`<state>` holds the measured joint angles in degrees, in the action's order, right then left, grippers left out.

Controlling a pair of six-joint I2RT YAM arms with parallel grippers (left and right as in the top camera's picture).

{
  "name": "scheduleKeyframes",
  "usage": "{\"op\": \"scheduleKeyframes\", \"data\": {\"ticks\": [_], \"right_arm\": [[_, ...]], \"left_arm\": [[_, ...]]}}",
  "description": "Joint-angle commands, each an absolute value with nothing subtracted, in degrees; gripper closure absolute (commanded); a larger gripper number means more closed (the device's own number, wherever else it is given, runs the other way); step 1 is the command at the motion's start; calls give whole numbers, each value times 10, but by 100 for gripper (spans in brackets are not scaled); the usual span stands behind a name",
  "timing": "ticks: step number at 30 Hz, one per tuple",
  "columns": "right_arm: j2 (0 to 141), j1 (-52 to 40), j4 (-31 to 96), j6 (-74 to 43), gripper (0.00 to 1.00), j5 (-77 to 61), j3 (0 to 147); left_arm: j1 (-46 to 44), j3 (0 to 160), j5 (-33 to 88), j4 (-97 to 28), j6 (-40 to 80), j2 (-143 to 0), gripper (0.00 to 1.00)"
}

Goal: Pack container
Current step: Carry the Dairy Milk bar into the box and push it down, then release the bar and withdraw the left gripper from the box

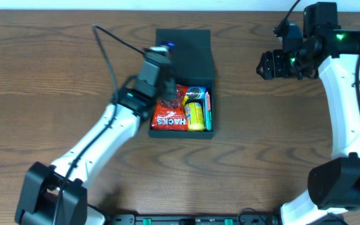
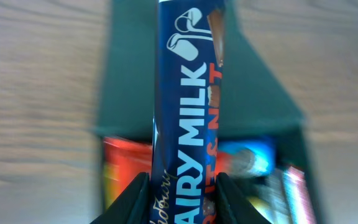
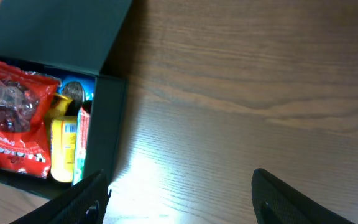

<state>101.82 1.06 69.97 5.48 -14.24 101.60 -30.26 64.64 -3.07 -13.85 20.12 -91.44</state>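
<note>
The container [image 1: 205,62] is a dark teal-black box, lid flap open toward the far side, at the table's middle. Inside lie a red Hacks packet [image 1: 169,117], a yellow packet [image 1: 195,115] and a blue packet [image 1: 197,94]. My left gripper [image 1: 161,56] is shut on a blue Dairy Milk chocolate bar [image 2: 185,112] and holds it above the box's left side. In the left wrist view the bar runs up between the fingers [image 2: 182,199], with the box [image 2: 129,87] below. My right gripper [image 1: 269,64] is open and empty, right of the box; its wrist view [image 3: 179,199] shows the box [image 3: 104,124] at the left.
Bare wooden tabletop [image 1: 55,81] surrounds the box. The left arm's cable [image 1: 108,50] loops over the table left of the box. The right arm's base stands at the near right [image 1: 336,184].
</note>
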Motion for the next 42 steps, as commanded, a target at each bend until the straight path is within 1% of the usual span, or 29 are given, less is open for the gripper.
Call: {"op": "scheduleKeyframes", "data": {"ticks": [1,7,16,17,18,19,22,24,32,33,34,35,37,38,40,41,42], "right_arm": [[1008,11,701,52,27,-157,1014],[1008,11,706,52,27,-167,1014],[1008,11,712,52,26,-170,1014],[1008,11,712,52,27,-170,1014],[1008,11,712,52,27,-170,1014],[1008,11,712,52,26,-170,1014],[1008,11,712,52,26,-170,1014],[1008,11,711,52,26,-170,1014],[1008,11,711,52,25,-170,1015],[1008,11,711,52,25,-170,1014],[1008,11,711,52,25,-170,1014],[1008,11,711,52,25,-170,1014],[1008,11,711,52,25,-170,1014],[1008,11,712,52,25,-170,1015],[1008,11,712,52,25,-170,1014],[1008,11,712,52,25,-170,1014],[1008,11,712,52,25,-170,1015]], "left_arm": [[-345,650,-34,-148,257,-923,94],[-399,650,-33,-149,273,-971,95],[-424,650,16,-151,332,-993,94],[-424,650,17,-152,336,-993,89],[-424,650,22,-155,337,-993,86],[-424,650,28,-158,337,-993,86],[-424,650,40,-171,350,-993,88],[-424,650,48,-177,350,-993,92],[-424,650,64,-182,378,-992,91],[-424,650,69,-181,378,-993,88],[-424,650,72,-182,378,-993,77],[-424,650,72,-182,378,-993,62],[-424,650,72,-181,378,-993,57],[-424,650,72,-180,378,-992,49],[-424,650,72,-177,378,-992,29],[-424,650,72,-175,378,-992,22],[-424,650,72,-173,378,-992,18]]}}
